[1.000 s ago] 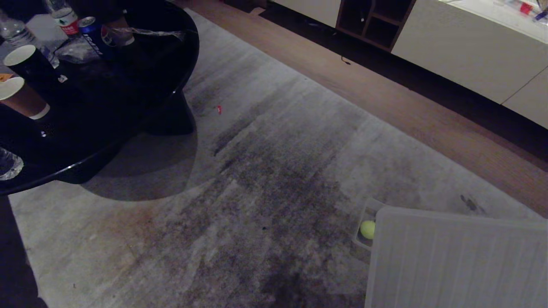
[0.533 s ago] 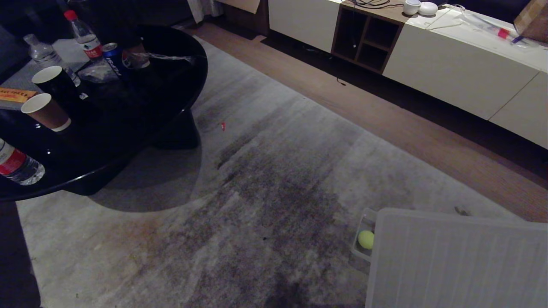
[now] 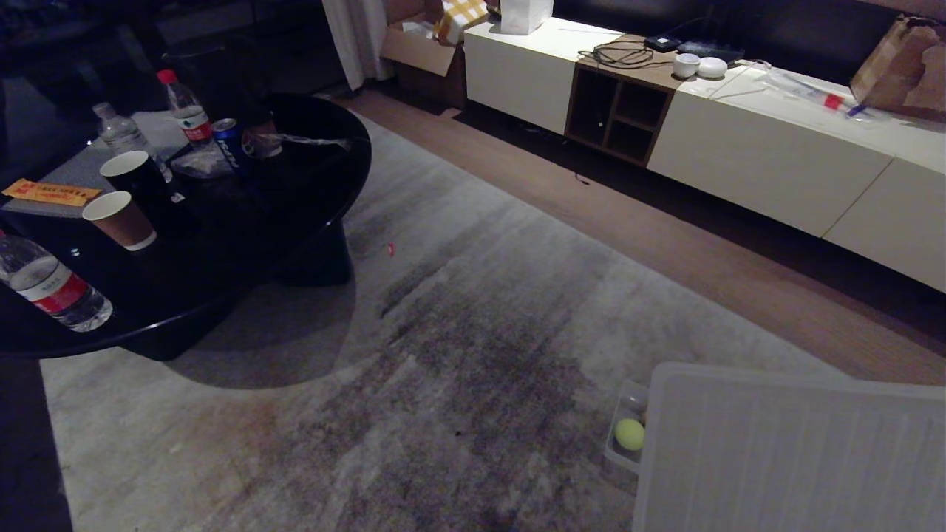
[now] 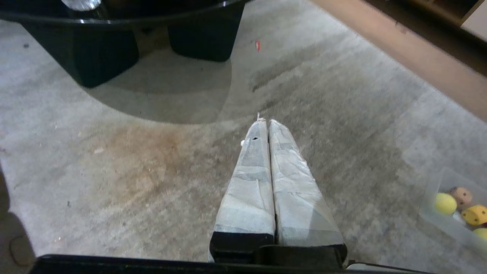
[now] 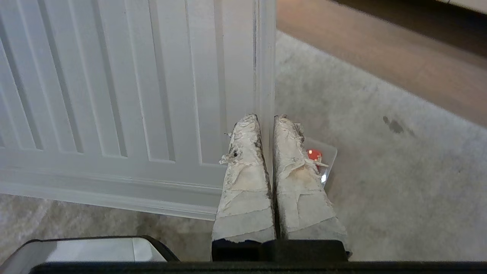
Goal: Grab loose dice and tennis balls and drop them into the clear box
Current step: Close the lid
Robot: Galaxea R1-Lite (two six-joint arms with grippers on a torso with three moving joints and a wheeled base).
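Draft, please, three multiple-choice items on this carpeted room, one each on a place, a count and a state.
1. Where is the tennis ball?
A. on the black table
B. in the clear box
C. on the white cabinet

2. How many paper cups stand on the black table?
A. two
B. four
C. none

3. How is the left tool?
A. open wide
B. gripping a die
C. shut, empty

Key: 1 B, the ball lies inside the box beside the ribbed lid; 2 A, one dark and one brown cup; 3 C, the fingers meet over bare carpet.
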